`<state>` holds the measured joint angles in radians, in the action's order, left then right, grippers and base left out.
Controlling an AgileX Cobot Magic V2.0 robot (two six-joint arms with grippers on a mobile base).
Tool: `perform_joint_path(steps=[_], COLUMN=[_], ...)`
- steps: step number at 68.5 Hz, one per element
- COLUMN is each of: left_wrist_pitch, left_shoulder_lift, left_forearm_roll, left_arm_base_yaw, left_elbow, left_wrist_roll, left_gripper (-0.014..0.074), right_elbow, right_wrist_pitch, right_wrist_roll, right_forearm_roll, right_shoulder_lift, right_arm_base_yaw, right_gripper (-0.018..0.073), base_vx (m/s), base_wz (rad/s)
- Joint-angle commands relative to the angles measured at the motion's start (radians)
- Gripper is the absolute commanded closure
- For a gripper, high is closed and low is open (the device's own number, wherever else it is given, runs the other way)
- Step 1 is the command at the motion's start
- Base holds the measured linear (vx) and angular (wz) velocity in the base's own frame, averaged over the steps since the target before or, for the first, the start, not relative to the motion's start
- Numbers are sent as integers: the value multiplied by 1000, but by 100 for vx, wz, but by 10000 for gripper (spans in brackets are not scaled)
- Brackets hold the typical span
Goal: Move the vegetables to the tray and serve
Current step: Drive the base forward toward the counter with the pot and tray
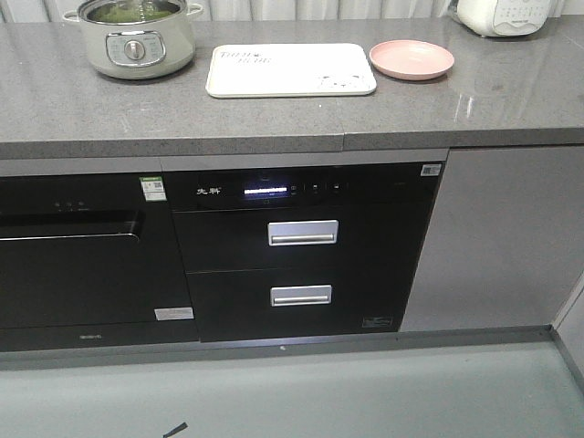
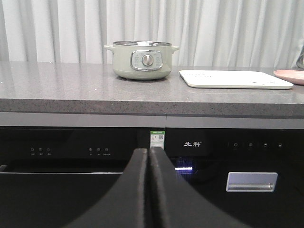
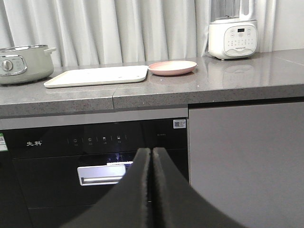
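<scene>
Green vegetables (image 1: 135, 13) lie inside a pale green electric pot (image 1: 137, 41) at the back left of the grey counter. The cream-white tray (image 1: 290, 70) sits bare beside the pot, also in the left wrist view as the tray (image 2: 234, 79) and in the right wrist view as the tray (image 3: 97, 75). From the wrist views only the pot's outside (image 2: 141, 61) shows. My left gripper (image 2: 149, 151) is shut with nothing in it, in front of the counter, a little higher than its top. My right gripper (image 3: 151, 151) is likewise shut and holds nothing. Both hang above counter height, well short of the pot and tray.
A round pink plate (image 1: 411, 58) rests right of the tray. A white blender base (image 3: 233, 39) stands at the counter's back right. Below the counter (image 1: 274, 119) are black built-in appliances with two silver drawer handles (image 1: 303, 233), and a grey cabinet door (image 1: 497, 237) to the right.
</scene>
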<state>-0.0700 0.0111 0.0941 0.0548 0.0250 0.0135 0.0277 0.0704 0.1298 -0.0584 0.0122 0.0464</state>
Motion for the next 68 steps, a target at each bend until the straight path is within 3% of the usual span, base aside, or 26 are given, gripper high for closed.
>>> perform_joint_path(steps=[1,68], left_wrist_pitch=[70,70], left_shoulder_lift=[14,14], left_forearm_roll=[9,9], left_arm_base_yaw=[-3,-3], left_elbow=[28,28], left_wrist_roll=[-4,-4], left_gripper=[602,602], right_elbow=[16,16], right_wrist_pitch=[-78,-78], right_wrist_roll=[0,0], right_forearm_roll=[-12,-12], right_shoulder_lift=[7,7], right_arm_base_yaw=[1,1], right_gripper=[565,565], base_vx=[12,12], base_wz=[1,3])
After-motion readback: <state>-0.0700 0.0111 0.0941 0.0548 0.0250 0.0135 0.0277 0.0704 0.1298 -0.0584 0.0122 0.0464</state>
